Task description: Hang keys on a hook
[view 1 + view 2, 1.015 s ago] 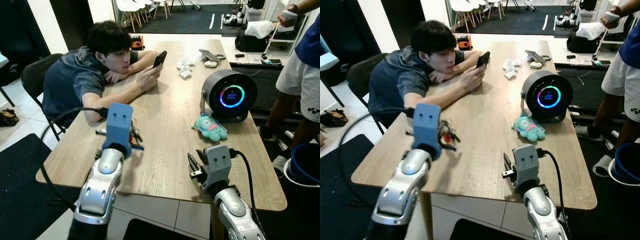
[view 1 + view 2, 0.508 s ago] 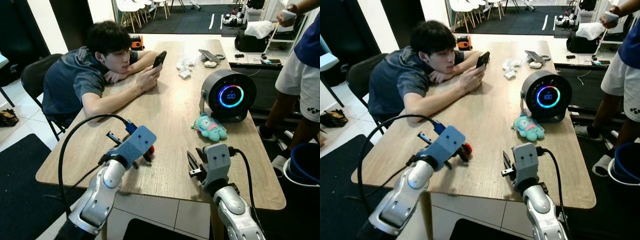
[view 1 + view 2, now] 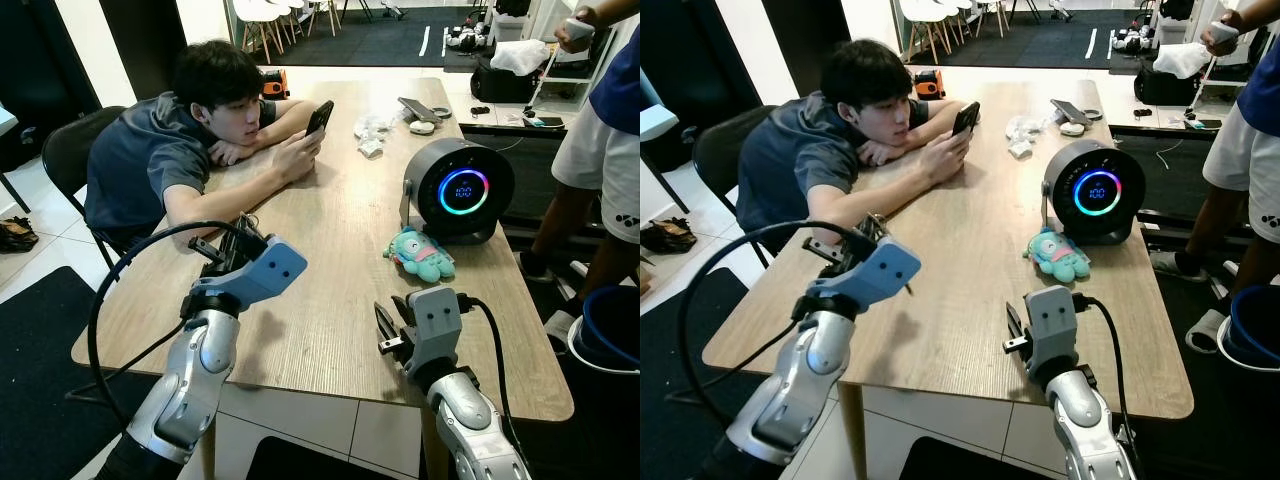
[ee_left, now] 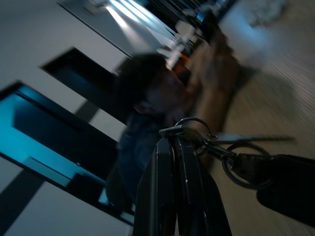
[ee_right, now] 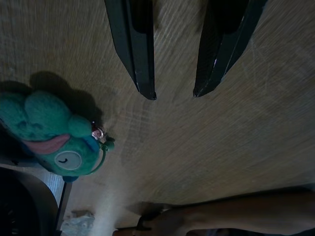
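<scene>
Metal keys on linked rings with a dark fob (image 4: pixel 231 152) hung pinched between the closed black fingers of the left gripper (image 3: pixel 228 252), raised above the wooden table (image 3: pixel 340 250) near the seated person's forearm (image 3: pixel 225 205). No hook could be made out, so its direction stayed unknown. The right gripper (image 5: pixel 172 93) hovered with fingers spread, empty, near a teal plush toy (image 3: pixel 422 255).

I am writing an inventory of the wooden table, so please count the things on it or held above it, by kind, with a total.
Bunch of keys, held above the table in the left gripper: 1
Round black speaker with a glowing ring: 1
Teal plush toy: 1
Phone in the seated person's hand: 1
White crumpled bits at the far end, too small to count apart: 1 cluster
Dark flat object at the far end: 1
Small white round object at the far end: 1
Grey ring at the far end: 1
Total: at least 8
</scene>
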`<state>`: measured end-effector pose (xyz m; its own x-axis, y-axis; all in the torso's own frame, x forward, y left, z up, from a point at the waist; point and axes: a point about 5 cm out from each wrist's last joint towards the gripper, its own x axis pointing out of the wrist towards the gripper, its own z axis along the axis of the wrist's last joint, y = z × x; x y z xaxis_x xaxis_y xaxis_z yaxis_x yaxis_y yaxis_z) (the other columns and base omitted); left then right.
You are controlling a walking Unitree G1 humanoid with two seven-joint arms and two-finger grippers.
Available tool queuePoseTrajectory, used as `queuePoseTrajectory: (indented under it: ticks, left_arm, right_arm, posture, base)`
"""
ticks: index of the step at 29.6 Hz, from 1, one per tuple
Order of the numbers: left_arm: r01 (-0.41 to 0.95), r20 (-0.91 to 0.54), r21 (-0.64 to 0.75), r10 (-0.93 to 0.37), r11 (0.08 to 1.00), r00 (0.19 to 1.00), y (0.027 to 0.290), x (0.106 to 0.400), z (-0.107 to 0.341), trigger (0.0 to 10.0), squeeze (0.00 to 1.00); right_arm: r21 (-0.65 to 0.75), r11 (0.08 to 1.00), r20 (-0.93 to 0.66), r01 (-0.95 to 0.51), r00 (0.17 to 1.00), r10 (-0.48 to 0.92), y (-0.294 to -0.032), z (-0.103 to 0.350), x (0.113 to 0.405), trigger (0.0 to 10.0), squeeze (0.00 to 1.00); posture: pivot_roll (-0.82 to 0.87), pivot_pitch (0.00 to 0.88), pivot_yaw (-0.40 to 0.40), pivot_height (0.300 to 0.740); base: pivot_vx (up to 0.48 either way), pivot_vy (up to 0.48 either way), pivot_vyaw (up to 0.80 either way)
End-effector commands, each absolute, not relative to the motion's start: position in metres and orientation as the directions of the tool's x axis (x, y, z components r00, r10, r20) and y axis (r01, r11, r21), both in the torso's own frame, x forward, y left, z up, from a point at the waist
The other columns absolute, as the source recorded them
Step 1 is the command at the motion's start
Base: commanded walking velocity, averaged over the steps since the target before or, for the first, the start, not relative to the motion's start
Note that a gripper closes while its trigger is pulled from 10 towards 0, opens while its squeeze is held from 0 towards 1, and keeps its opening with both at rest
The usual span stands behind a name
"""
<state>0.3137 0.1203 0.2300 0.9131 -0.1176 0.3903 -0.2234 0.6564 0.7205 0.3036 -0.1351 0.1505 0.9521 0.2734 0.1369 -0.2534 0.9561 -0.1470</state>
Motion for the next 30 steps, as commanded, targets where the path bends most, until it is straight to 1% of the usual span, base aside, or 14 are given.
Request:
queuePoseTrajectory:
  ticks: [1,2,3,7,9,12,14,15,16,17,19,21,24,30]
  left_arm:
    - [-0.200,0.351,0.745,-0.119,0.636,0.929,0.121,0.315,0.223,10.0,0.00]
    - [-0.256,0.421,0.719,-0.112,0.647,0.900,0.122,0.313,0.236,10.0,0.00]
    - [-0.215,0.398,0.725,-0.143,0.655,0.906,0.117,0.314,0.233,10.0,0.00]
    - [-0.239,0.408,0.722,-0.121,0.649,0.905,0.120,0.316,0.225,10.0,0.00]
    - [-0.351,0.608,0.601,-0.126,0.718,0.784,0.114,0.301,0.259,10.0,0.00]
    - [-0.106,0.340,0.735,-0.228,0.670,0.913,0.108,0.312,0.210,10.0,0.00]
    - [-0.096,0.301,0.748,-0.207,0.657,0.931,0.111,0.313,0.204,10.0,0.00]
    - [-0.202,0.416,0.750,-0.212,0.630,0.884,0.111,0.309,0.223,10.0,0.00]
    - [-0.202,0.416,0.750,-0.212,0.630,0.884,0.111,0.309,0.223,10.0,0.00]
    - [-0.279,0.510,0.729,-0.223,0.625,0.830,0.110,0.305,0.234,10.0,0.00]
    - [-0.276,0.529,0.735,-0.269,0.620,0.805,0.105,0.303,0.236,10.0,0.00]
    - [-0.294,0.531,0.737,-0.252,0.608,0.809,0.108,0.306,0.234,10.0,0.00]
    - [-0.219,0.431,0.786,-0.258,0.578,0.865,0.108,0.313,0.224,10.0,0.00]
    - [-0.237,0.459,0.756,-0.237,0.610,0.856,0.111,0.311,0.223,10.0,0.00]
  right_arm:
    - [-0.137,0.957,0.123,-0.255,0.954,0.272,-0.135,0.145,0.303,10.0,0.00]
    - [-0.137,0.957,0.124,-0.256,0.954,0.273,-0.135,0.146,0.304,10.0,0.00]
    - [-0.137,0.957,0.124,-0.257,0.954,0.274,-0.135,0.146,0.304,10.0,0.00]
    - [-0.137,0.956,0.123,-0.260,0.953,0.276,-0.133,0.146,0.305,10.0,0.00]
    - [-0.136,0.957,0.128,-0.257,0.953,0.274,-0.135,0.147,0.305,10.0,0.00]
    - [-0.140,0.957,0.120,-0.256,0.955,0.273,-0.136,0.144,0.306,10.0,0.00]
    - [-0.140,0.956,0.122,-0.257,0.954,0.275,-0.135,0.145,0.306,10.0,0.00]
    - [-0.139,0.956,0.126,-0.257,0.953,0.274,-0.136,0.147,0.306,10.0,0.00]
    - [-0.139,0.956,0.126,-0.257,0.953,0.274,-0.136,0.147,0.306,10.0,0.00]
    - [-0.139,0.957,0.127,-0.254,0.954,0.272,-0.136,0.147,0.306,10.0,0.00]
    - [-0.138,0.957,0.126,-0.253,0.954,0.271,-0.136,0.146,0.307,10.0,0.00]
    - [-0.139,0.957,0.127,-0.254,0.954,0.272,-0.135,0.146,0.307,10.0,0.00]
    - [-0.139,0.957,0.129,-0.253,0.954,0.271,-0.136,0.147,0.307,10.0,0.00]
    - [-0.138,0.958,0.128,-0.251,0.955,0.268,-0.136,0.146,0.307,10.0,0.00]
  posture:
    - [-0.01,0.223,0.117,0.740]
    - [-0.02,0.226,0.114,0.740]
    - [0.00,0.219,0.111,0.740]
    - [-0.01,0.222,0.116,0.740]
    - [0.00,0.218,0.110,0.740]
    - [-0.01,0.216,0.112,0.740]
    - [-0.02,0.220,0.111,0.740]
    - [0.00,0.215,0.110,0.740]
    - [0.00,0.215,0.110,0.740]
    - [0.00,0.215,0.110,0.740]
    - [0.00,0.216,0.110,0.740]
    - [-0.01,0.218,0.111,0.740]
    - [0.00,0.213,0.113,0.740]
    - [-0.01,0.216,0.112,0.740]
  base:
    - [0.000,0.000,0.00]
    - [0.000,0.000,0.00]
    - [0.000,0.000,0.00]
    - [0.000,0.000,0.00]
    - [0.000,0.000,0.00]
    - [0.000,0.000,0.00]
    - [0.000,0.000,0.00]
    - [0.000,0.000,0.00]
    - [0.000,0.000,0.00]
    - [0.000,0.000,0.00]
    - [0.000,0.000,0.00]
    - [0.000,0.000,0.00]
    - [0.000,0.000,0.00]
    - [0.000,0.000,0.00]
